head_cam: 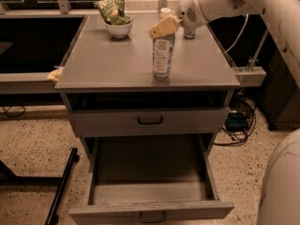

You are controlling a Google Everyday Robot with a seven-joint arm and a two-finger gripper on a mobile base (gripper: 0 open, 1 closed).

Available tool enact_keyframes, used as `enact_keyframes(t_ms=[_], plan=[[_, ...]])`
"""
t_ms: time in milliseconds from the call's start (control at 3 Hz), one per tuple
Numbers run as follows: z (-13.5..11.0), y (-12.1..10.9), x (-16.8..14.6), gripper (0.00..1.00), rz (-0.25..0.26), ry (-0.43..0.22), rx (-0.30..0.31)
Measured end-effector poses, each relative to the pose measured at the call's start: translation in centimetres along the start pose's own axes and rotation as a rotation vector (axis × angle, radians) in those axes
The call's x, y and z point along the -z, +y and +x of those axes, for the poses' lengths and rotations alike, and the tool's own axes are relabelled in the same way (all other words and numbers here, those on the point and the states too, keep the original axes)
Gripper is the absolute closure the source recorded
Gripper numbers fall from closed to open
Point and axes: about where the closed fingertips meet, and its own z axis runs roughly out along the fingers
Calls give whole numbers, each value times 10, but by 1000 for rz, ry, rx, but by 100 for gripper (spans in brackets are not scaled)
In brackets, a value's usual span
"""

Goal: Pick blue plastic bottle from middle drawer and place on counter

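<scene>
From my remote seat I see the blue plastic bottle (163, 57) standing upright on the counter (108, 60), right of the middle of the top and close to its front edge. Its white label faces me, with the small dark square mark near the upper part. The gripper (162, 29) sits right at the top of the bottle and leaves the white cap showing above it; its tan tip points left, and the white arm (220, 1) reaches in from the upper right. Whether it has hold of the bottle or is only resting against it I cannot tell. Below, the middle drawer (150, 170) is pulled far out toward me, showing its flat grey floor and low side walls, with the black bar handle (152, 216) at the bottom edge of the view. Above it the other drawer front (108, 123) is pushed in, a dark gap between it and the counter. At the back left of the counter stands a white bowl (118, 30) holding a green snack bag (111, 7) — well apart from the bottle. A small yellowish scrap (55, 74) sticks out at the counter's left edge, and a tangle of cables (239, 122) lies on the speckled floor to the right.
</scene>
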Motion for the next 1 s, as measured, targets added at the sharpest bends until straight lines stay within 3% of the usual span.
enact_keyframes(t_ms=[1000], plan=[[0, 0, 0, 12, 0, 0, 0]])
